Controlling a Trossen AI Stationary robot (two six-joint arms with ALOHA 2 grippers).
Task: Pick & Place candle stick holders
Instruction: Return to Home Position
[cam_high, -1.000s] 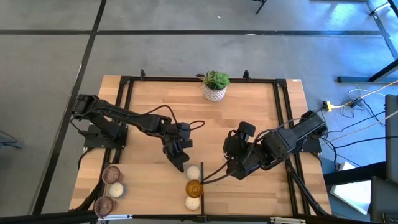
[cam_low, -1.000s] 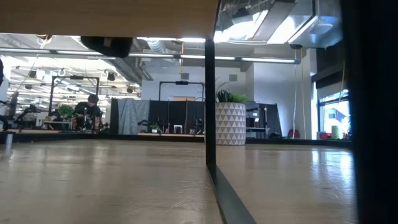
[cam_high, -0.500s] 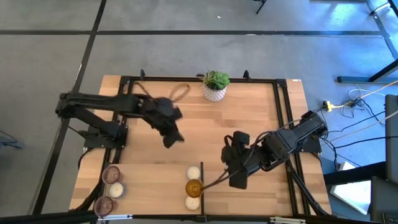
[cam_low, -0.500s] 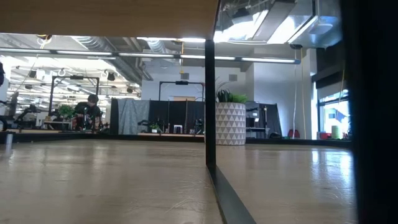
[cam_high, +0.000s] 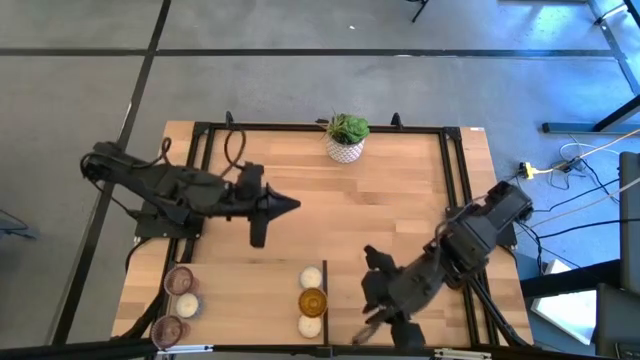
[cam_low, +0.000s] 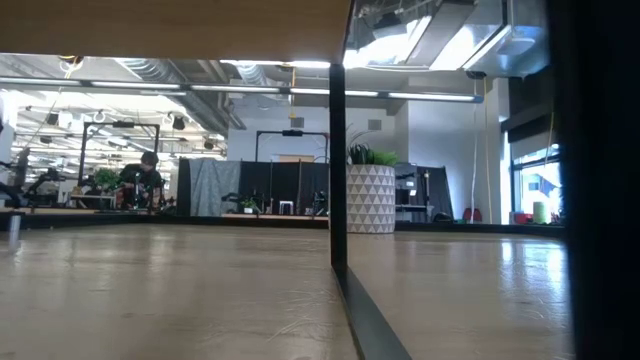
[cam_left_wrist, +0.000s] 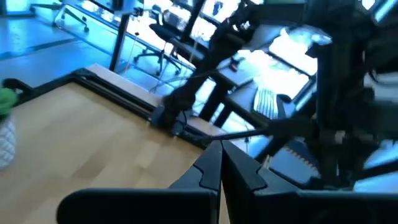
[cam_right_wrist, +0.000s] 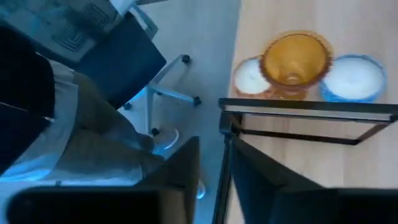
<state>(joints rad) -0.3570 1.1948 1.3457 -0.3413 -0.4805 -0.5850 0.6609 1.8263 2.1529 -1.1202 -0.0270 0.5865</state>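
Three candle stick holders stand in a row at the table's near middle: a white one (cam_high: 311, 277), an amber glass one (cam_high: 312, 300) (cam_right_wrist: 295, 57) and another white one (cam_high: 310, 324). Three more sit at the near left corner: two pinkish ones (cam_high: 180, 280) (cam_high: 170, 327) with a white one (cam_high: 187, 303) between them. My left gripper (cam_high: 293, 205) (cam_left_wrist: 221, 163) hangs shut and empty over the table's left half, pointing right. My right gripper (cam_high: 368, 318) (cam_right_wrist: 211, 149) hovers at the near edge, right of the middle row, with a narrow gap between its fingers and nothing in it.
A white pot with a green plant (cam_high: 346, 140) (cam_low: 371, 198) stands at the far middle. A black frame (cam_high: 450, 180) rims the table, and a black bar (cam_right_wrist: 305, 106) runs just to the right of the middle row. Bare wood lies between the two arms.
My left gripper has drawn away from the middle row of holders, toward the far side and upward, and has turned level with its fingers pointing right. My right gripper has gone toward the table's near edge. The holders have stayed in place.
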